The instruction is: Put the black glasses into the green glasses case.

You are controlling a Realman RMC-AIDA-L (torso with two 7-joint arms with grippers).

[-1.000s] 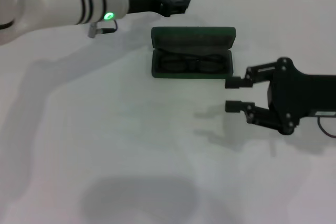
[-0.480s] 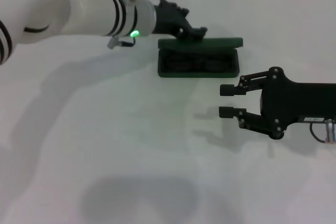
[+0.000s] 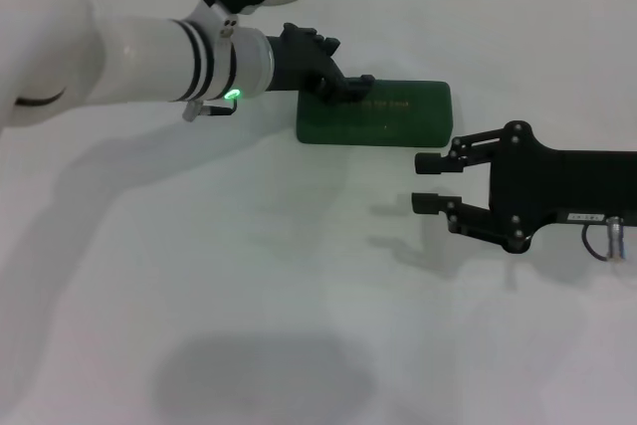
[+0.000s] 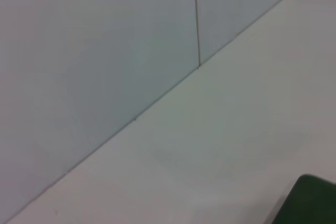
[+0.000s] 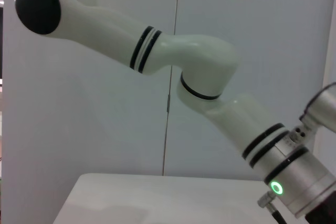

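Dark green glasses case (image 3: 383, 116), gold lettering

The green glasses case (image 3: 378, 113) looks matt and smooth with gilt lettering, on a smooth white table (image 3: 249, 276).

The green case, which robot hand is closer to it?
The left. The left gripper rests on the closed green case at its back edge. The right gripper hangs open in front of the case, apart from it.

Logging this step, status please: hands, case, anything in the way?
Left hand pressing on the green glasses case lid, lid down. Right hand open, apart from case. Black glasses out of sight. Nothing in the way.
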